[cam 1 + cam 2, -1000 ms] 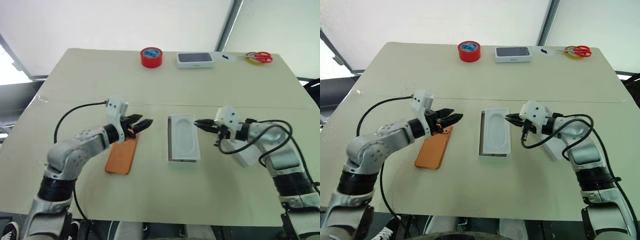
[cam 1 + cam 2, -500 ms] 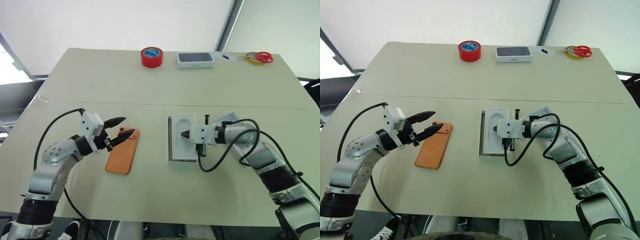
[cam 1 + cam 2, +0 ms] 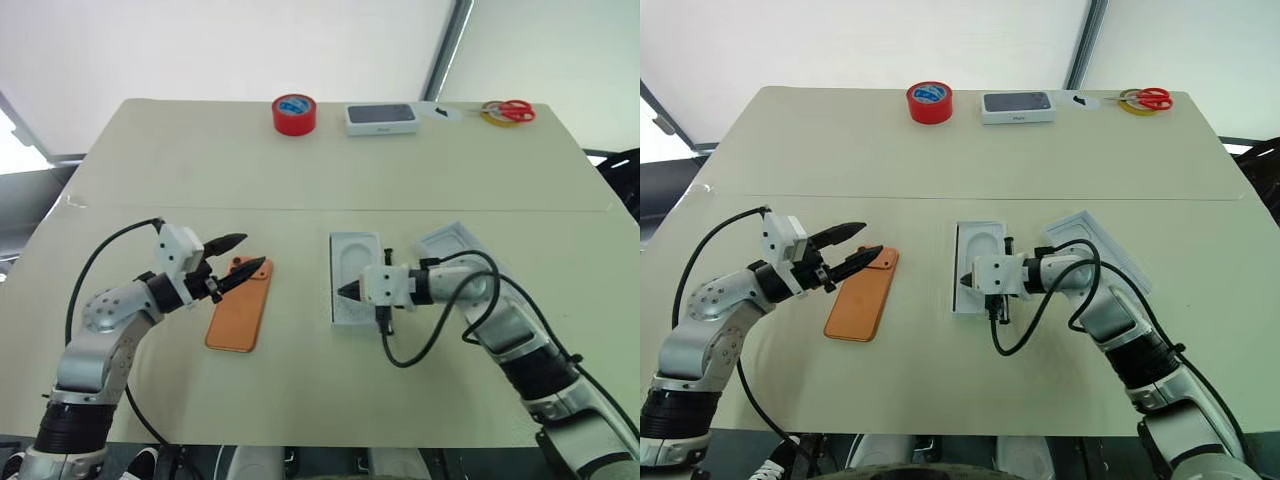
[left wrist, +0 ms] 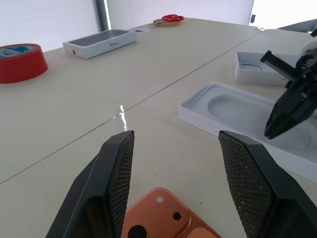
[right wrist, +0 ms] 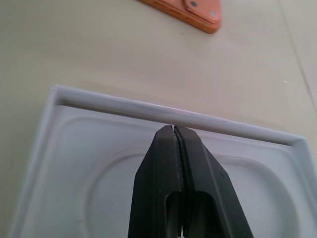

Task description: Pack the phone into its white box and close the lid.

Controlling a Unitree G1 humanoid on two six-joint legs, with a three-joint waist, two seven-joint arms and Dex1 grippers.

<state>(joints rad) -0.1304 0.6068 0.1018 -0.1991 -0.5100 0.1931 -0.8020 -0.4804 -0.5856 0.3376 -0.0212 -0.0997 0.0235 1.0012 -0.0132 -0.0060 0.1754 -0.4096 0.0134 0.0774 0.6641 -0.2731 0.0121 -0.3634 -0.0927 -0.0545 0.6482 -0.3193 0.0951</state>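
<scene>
Right gripper [image 3: 347,291], fingers pressed together, over the insert [image 3: 355,262] mid-tabletop; left gripper [image 3: 243,255] spread above the phone [image 3: 241,306]: a clumsy nudge could likely skid the insert

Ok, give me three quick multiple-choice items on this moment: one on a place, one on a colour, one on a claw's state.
1. Where does the phone lie relative to the insert?
A. inside it
B. to its left, on the table
C. to its right

2. What colour is the tape?
A. red
B. green
C. black

3. How is the right claw?
A. wide open
B. shut on the phone
C. shut, empty

Answers: 1 B, since the phone lies flat on the bare table, apart from the insert on the left; 2 A, since the roll at the far edge is red; 3 C, since the right wrist view shows its fingers pressed together with nothing between them, above the insert.
</scene>
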